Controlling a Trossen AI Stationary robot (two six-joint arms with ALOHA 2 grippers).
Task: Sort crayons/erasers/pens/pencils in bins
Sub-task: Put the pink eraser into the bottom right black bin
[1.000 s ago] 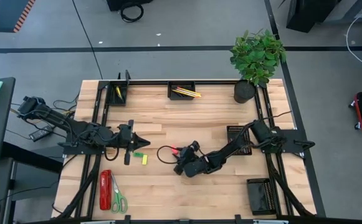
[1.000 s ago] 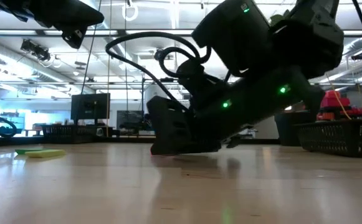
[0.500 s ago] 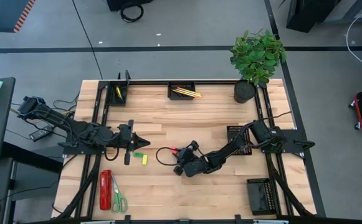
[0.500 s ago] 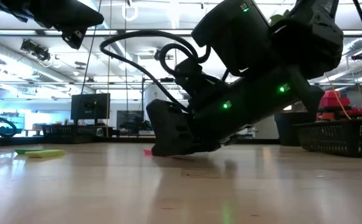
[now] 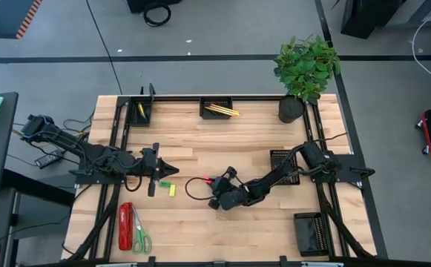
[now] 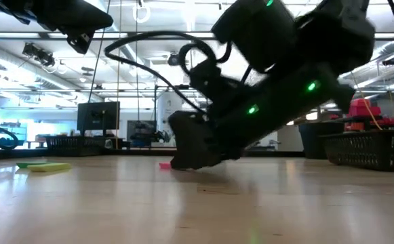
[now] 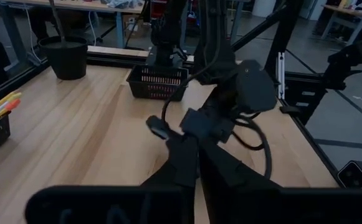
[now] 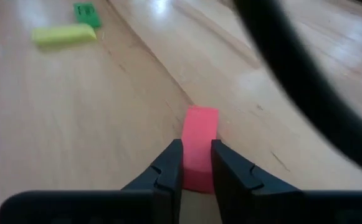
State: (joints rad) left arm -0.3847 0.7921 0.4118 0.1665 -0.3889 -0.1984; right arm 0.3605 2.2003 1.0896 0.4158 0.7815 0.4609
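Pale wooden desk (image 5: 222,141) boards stretch beneath both arms. Near the desk's middle we see the right gripper (image 8: 197,167) low on the wood, its jaws pinching a small pink eraser (image 8: 199,144), a smooth rectangular block. The left gripper (image 5: 172,171) hangs with jaws closed and empty, just beside a yellow eraser (image 5: 173,190) and a green eraser (image 5: 165,183).

Two dark, matte-black jointed arms on black frame rails. Chunky rounded housings on the right arm (image 6: 278,74), dotted with small green indicator lights. Glossy black cable (image 6: 149,42) looping off its wrist. Slim, tapered black fingers (image 8: 168,167) on the right claw (image 8: 197,160). Same black wedge-shaped fingers on the left claw (image 5: 165,171).
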